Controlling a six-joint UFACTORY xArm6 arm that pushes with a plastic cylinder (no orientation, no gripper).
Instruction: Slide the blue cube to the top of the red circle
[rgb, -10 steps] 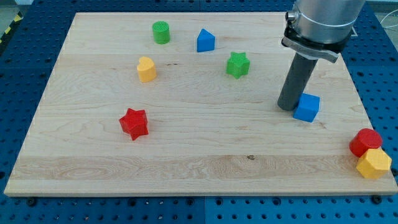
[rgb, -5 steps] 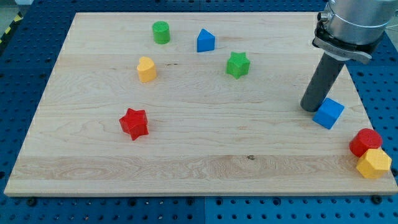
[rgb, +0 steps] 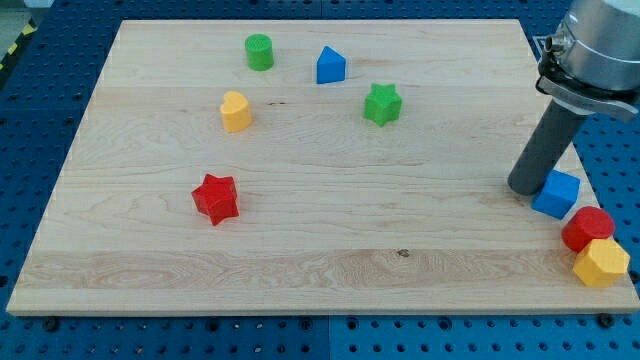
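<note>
The blue cube (rgb: 556, 194) sits near the board's right edge, just above and left of the red circle (rgb: 587, 229); a thin gap or light contact, I cannot tell which. My tip (rgb: 527, 188) rests on the board against the cube's left side. The dark rod rises from it to the view's top right.
A yellow block (rgb: 601, 263) touches the red circle from below, at the board's bottom right corner. A red star (rgb: 215, 198), a yellow block (rgb: 235, 111), a green cylinder (rgb: 259, 51), a blue house-shaped block (rgb: 331, 65) and a green star (rgb: 382, 104) lie on the wooden board (rgb: 300, 250).
My tip has moved right and slightly down, pushing the blue cube with it toward the red circle. The other blocks have not moved.
</note>
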